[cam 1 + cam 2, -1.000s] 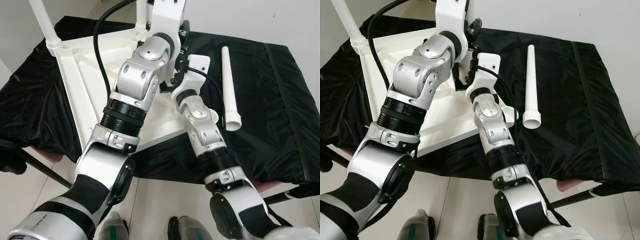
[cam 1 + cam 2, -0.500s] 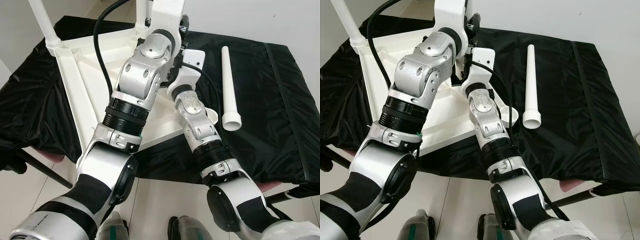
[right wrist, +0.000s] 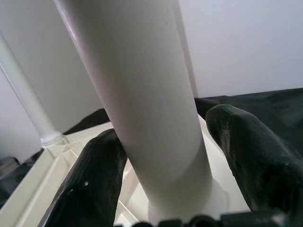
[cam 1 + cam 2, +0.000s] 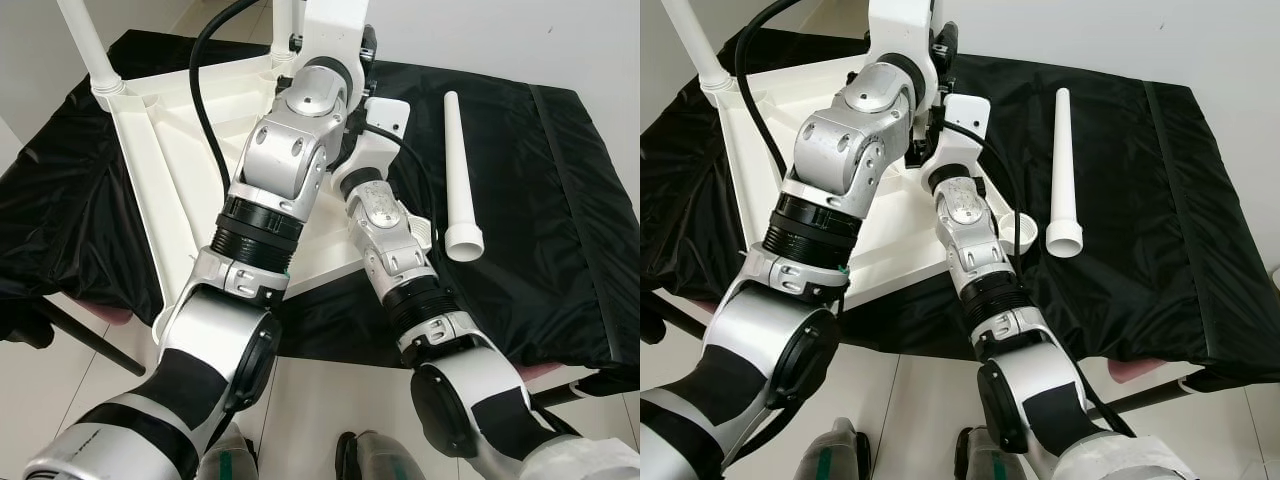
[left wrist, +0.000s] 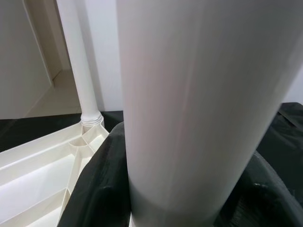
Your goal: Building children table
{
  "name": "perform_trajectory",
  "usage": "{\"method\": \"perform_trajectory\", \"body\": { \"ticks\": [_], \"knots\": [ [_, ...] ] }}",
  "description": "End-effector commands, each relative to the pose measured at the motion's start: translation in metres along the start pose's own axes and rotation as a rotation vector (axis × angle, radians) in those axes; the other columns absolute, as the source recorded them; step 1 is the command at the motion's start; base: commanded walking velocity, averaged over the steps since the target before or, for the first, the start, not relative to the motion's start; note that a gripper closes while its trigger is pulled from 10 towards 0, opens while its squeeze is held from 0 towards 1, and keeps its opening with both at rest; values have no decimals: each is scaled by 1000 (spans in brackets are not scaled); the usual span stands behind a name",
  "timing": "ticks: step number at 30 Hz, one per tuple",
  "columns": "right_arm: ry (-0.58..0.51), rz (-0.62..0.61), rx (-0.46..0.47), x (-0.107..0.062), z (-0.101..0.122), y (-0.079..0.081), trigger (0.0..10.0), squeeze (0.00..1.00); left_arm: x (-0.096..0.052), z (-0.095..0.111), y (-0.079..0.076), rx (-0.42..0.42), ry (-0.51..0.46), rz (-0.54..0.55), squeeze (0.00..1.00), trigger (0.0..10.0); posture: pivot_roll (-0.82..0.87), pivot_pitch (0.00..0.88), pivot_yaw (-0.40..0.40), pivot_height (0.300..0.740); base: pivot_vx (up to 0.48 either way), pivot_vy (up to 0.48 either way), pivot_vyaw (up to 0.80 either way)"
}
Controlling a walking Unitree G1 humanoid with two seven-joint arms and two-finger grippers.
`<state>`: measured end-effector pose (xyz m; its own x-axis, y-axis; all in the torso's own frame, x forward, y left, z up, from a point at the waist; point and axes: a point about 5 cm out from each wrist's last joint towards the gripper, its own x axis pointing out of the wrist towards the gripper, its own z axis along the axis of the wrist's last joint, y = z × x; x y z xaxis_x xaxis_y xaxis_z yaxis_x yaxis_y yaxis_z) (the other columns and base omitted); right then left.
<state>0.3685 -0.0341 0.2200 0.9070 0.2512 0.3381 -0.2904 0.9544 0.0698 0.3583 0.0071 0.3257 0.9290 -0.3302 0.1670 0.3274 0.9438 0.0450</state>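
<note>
Upturned white tabletop [image 4: 160, 170] on black-draped worktop [image 4: 560, 230], left gripper [image 5: 189, 198] clenched around upright leg [image 5: 189, 94], right gripper [image 3: 165, 189] fingers [image 3: 94, 179] spread either side of same leg, spare leg [image 4: 460, 170] lying loose beside tabletop, corner leg [image 4: 85, 40] fitted.

Both silver arms reach forward together, right end effector [image 3: 165, 165] fingers spread, left end effector [image 5: 175, 198] closed.
</note>
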Motion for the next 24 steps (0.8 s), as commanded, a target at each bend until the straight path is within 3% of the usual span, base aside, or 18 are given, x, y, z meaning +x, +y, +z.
{"method": "perform_trajectory", "body": {
  "ticks": [1,2,3,4,6,7,8,10,11,17,18,20,21,24],
  "knots": [
    [-30,15,22,3,4,2,8000,0,0,8,-4,0,-24,5,0,10000,-15,41,-13,740,0,0,0],
    [-40,11,17,3,5,1,7059,0,0,8,-4,-4,-24,4,0,10000,-16,40,-13,740,0,0,0],
    [-47,7,14,3,5,-1,7961,0,0,8,-4,-7,-24,3,0,10000,-16,40,-13,740,0,0,0],
    [-54,11,14,3,6,-1,3882,0,-1,8,-4,-10,-23,2,0,10000,-16,40,-13,740,0,0,0],
    [-61,8,18,2,6,-2,3294,0,-1,8,-4,-15,-24,1,0,10000,-16,40,-13,740,0,0,0],
    [-59,14,18,2,5,-3,3843,0,-1,8,-4,-15,-25,1,0,10000,-16,40,-13,740,0,0,0],
    [-59,13,18,2,5,-3,0,0,-1,8,-4,-16,-25,2,0,10000,-15,38,-14,740,0,0,0],
    [-59,13,18,2,4,-4,0,0,-1,8,-4,-16,-26,2,0,10000,-14,37,-14,740,0,0,0],
    [-56,9,2,1,3,-5,10000,0,-1,8,-3,-17,-26,4,0,10000,-14,37,-15,740,0,0,0],
    [-49,0,-23,0,-2,-10,10000,0,-1,9,-3,-18,-27,7,0,10000,-11,35,-17,740,0,0,0],
    [-49,0,-25,-1,-2,-11,2980,0,-1,9,-3,-17,-28,7,0,10000,-11,35,-17,740,0,0,0],
    [-49,0,-25,-1,-2,-11,2980,0,-1,9,-3,-17,-28,7,0,10000,-11,35,-17,740,0,0,0],
    [-52,5,-33,0,-2,-11,0,0,-2,9,-3,-16,-30,4,0,10000,-11,35,-17,740,0,0,0],
    [-53,-6,-44,0,-2,-14,0,0,-2,9,-3,-17,-32,-1,0,10000,-12,32,-18,740,0,0,0]
  ]
}}
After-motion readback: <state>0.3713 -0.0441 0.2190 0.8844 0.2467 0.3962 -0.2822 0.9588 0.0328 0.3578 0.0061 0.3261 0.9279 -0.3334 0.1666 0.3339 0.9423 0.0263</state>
